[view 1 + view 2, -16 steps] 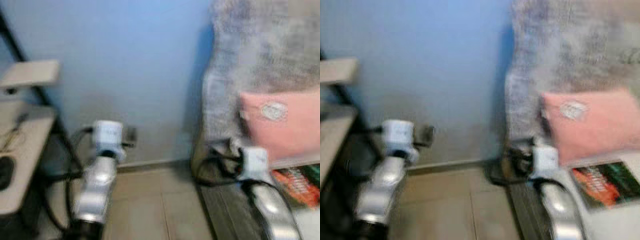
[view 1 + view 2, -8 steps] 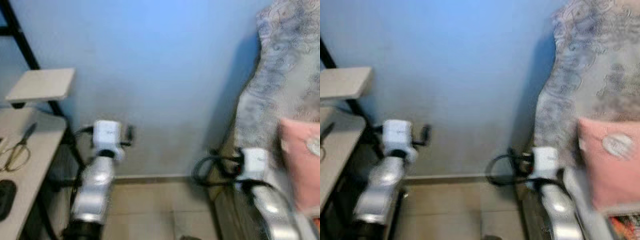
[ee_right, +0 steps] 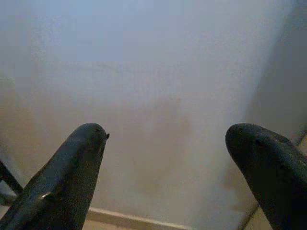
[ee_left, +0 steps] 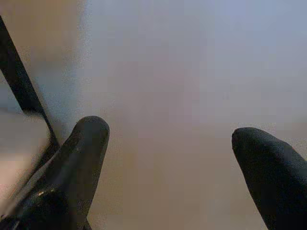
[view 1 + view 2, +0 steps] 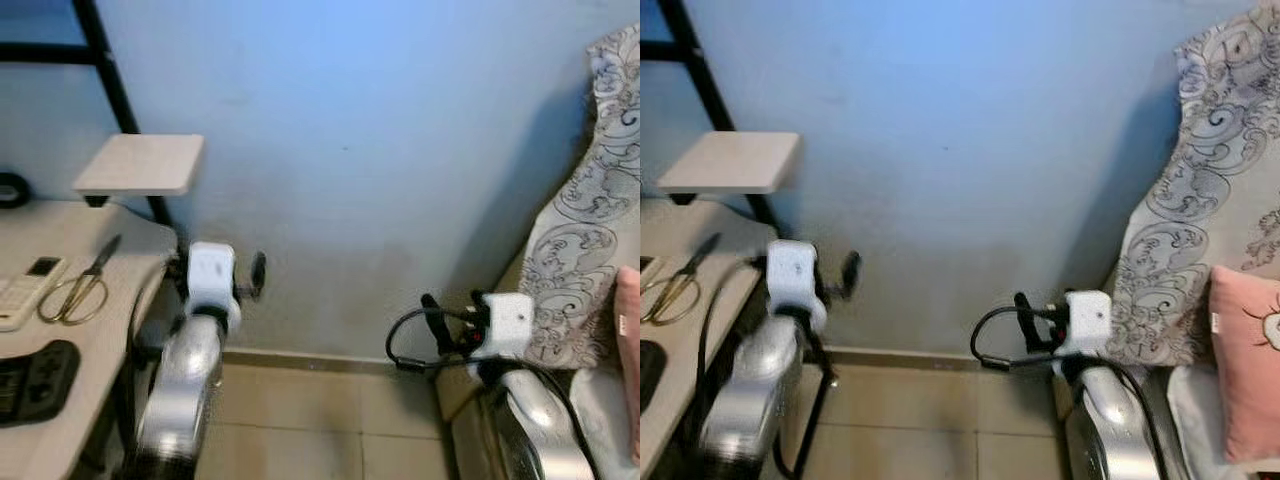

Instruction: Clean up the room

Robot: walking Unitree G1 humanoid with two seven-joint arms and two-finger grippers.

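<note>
Scissors [image 5: 82, 285] with gold handles lie on the pale bench [image 5: 90, 350] at the robot's left, just beside a white remote control and near a black handheld game console at the bench's front edge; a roll of black tape [image 5: 10, 188] sits farther back, and a small pale shelf [image 5: 140, 165] juts out above on a black frame [image 5: 110, 80]; ahead rises a blue wall [image 5: 380, 150] meeting a tan tiled floor [image 5: 320, 420]; at the right a bed [image 5: 1195, 400] carries a grey swirl-patterned blanket [image 5: 1210, 200] and a pink pillow [image 5: 1248, 370]; the left claw [image 4: 170, 163] hangs in the air beside the bench's corner, its fingers spread wide with nothing between them; the right claw [image 3: 165, 163] hovers near the bed's edge facing the wall, likewise released and holding nothing.
</note>
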